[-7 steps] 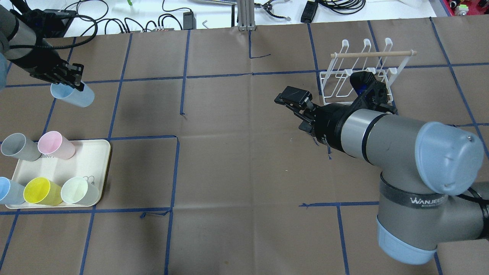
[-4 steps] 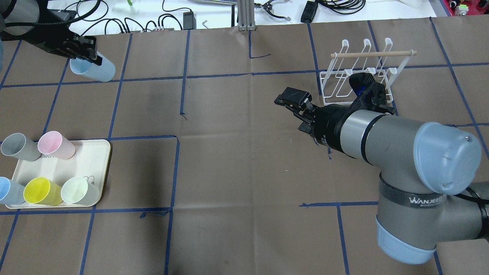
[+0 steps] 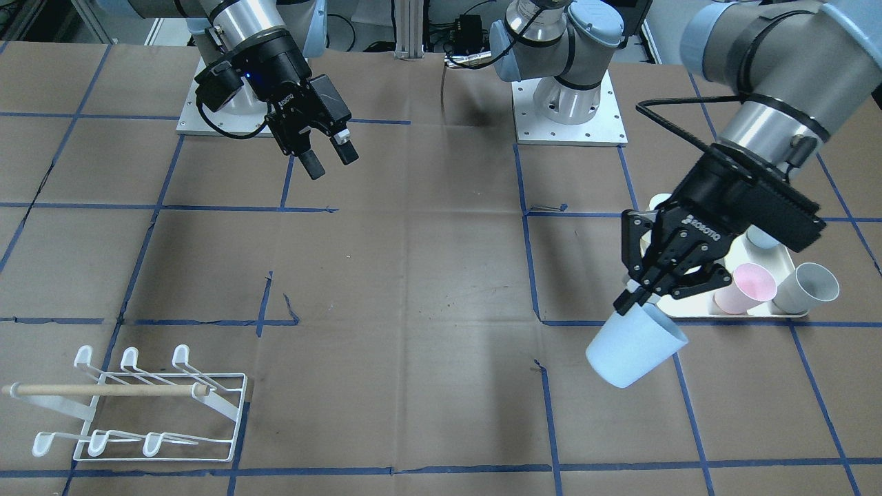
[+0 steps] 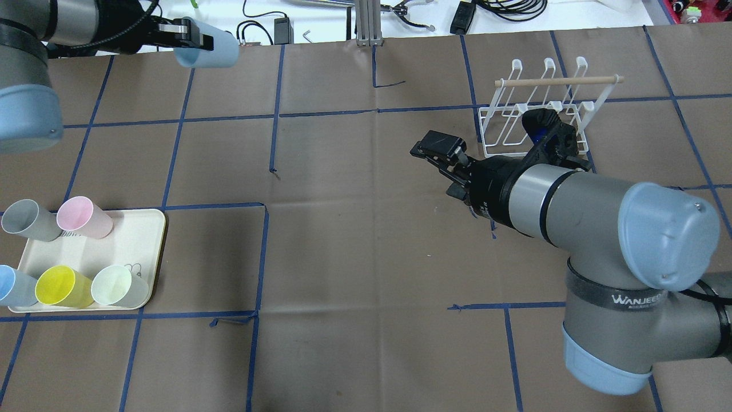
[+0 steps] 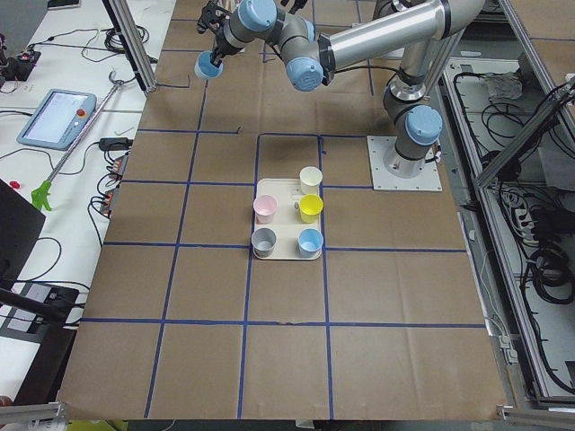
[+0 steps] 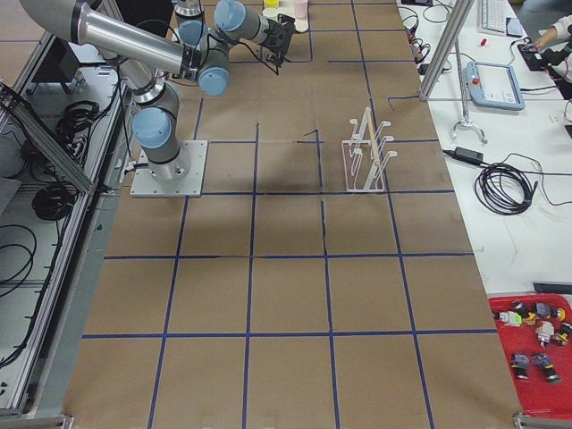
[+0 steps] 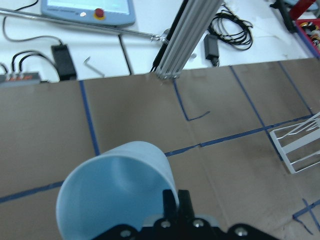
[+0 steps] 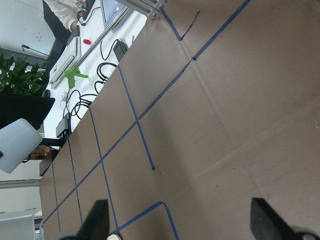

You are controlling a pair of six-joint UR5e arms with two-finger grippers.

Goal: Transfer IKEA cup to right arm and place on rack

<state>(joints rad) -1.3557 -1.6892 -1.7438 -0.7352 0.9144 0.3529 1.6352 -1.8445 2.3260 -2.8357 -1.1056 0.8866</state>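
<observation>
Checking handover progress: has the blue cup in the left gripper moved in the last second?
Yes. In the overhead view the blue cup has travelled away from the tray, forward and toward the robot's right.

Bare paper (image 4: 354, 229) between left gripper (image 4: 200, 41) and right gripper (image 4: 437, 150), rack (image 4: 514, 123) well beyond it, tray (image 4: 134, 240) of 5 cups (image 4: 57, 286) aside

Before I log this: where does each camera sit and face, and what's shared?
Front-facing: across the table, facing the robot; left gripper holds the blue cup, right gripper open.
Overhead: behind the robot, looking forward-down; right arm large, rack beyond.
Exterior left: table end nearer the tray; left arm reaches away.
Exterior right: opposite end; right arm nearest.
Left wrist: over its fingers into the cup.
Right wrist: along the table; fingertips at bottom.
Shared: left wrist and overhead both show the rack.
</observation>
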